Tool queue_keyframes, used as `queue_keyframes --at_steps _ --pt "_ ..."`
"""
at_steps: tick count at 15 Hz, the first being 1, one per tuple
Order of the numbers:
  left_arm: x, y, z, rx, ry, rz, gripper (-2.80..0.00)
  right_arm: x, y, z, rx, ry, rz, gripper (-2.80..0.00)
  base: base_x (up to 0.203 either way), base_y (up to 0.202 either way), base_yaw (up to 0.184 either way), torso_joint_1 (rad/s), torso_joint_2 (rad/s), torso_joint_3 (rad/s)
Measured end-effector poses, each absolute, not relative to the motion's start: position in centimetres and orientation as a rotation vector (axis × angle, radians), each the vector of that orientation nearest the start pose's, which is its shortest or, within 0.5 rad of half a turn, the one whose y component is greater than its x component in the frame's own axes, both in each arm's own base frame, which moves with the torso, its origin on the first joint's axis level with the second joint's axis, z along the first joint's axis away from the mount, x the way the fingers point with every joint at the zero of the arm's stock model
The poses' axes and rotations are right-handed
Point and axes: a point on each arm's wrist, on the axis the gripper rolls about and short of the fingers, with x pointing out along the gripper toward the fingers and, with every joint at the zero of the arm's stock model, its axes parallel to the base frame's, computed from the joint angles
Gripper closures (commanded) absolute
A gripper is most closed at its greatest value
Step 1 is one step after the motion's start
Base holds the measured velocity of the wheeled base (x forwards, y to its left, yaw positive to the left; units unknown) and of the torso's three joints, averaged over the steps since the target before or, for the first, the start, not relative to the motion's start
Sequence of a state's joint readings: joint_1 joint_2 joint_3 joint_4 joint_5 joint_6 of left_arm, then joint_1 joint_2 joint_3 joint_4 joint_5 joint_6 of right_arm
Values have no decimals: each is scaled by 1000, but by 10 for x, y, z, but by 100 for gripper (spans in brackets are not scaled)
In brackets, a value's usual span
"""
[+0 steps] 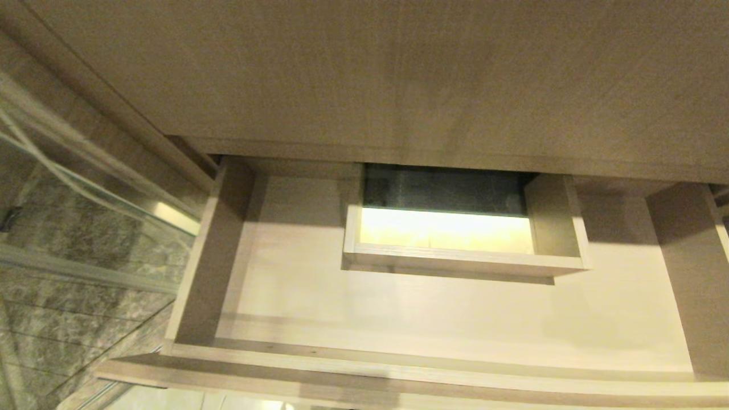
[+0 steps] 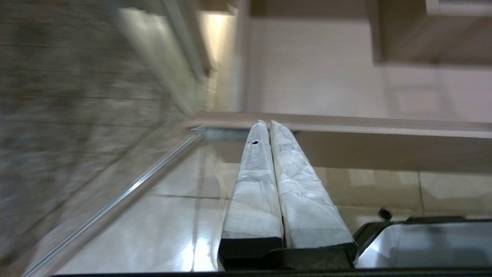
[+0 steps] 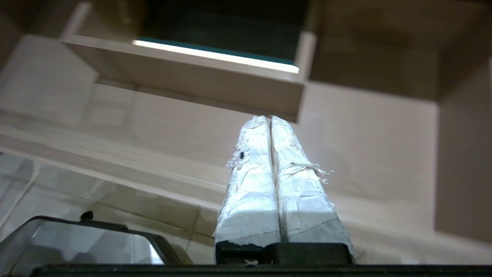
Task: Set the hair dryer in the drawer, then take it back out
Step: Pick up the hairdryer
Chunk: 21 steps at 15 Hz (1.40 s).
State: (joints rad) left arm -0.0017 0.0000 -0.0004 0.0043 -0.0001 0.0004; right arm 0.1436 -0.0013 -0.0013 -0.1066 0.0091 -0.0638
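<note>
You are facing the open drawer (image 1: 398,319) with no hair dryer showing anywhere, both the left claw (image 2: 268,125) and right claw (image 3: 269,119) pressed closed and gripping nothing.

Warm, dim light all round; the brightest patch glows yellow inside the drawer's (image 1: 398,319) boxed cut-out (image 1: 450,230). The cabinet shades the drawer's back edge. Floor tiles (image 2: 153,231) glare, and the stone wall (image 2: 69,115) is smeared by blur.
</note>
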Motion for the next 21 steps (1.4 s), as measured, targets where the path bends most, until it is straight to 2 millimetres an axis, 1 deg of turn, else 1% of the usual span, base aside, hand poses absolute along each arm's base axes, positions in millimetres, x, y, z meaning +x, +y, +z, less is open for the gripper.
queue_keyframes --at_steps 2,5,14,21 --pt "-23 0 75 0 3 -1 0 -23 -3 86 -58 -110 149 0 3 -6 167 145 -470 -298" --pt "-23 0 75 0 5 -1 0 -23 -3 86 -56 -111 149 0 0 -6 130 64 -161 -106" --pt "-23 0 75 0 4 -2 0 -23 -3 86 -60 -111 150 0 0 0 0 5 -12 -7" --pt "-23 0 75 0 4 -2 0 -23 -3 86 -58 -111 149 0 0 0 0 154 -396 -244"
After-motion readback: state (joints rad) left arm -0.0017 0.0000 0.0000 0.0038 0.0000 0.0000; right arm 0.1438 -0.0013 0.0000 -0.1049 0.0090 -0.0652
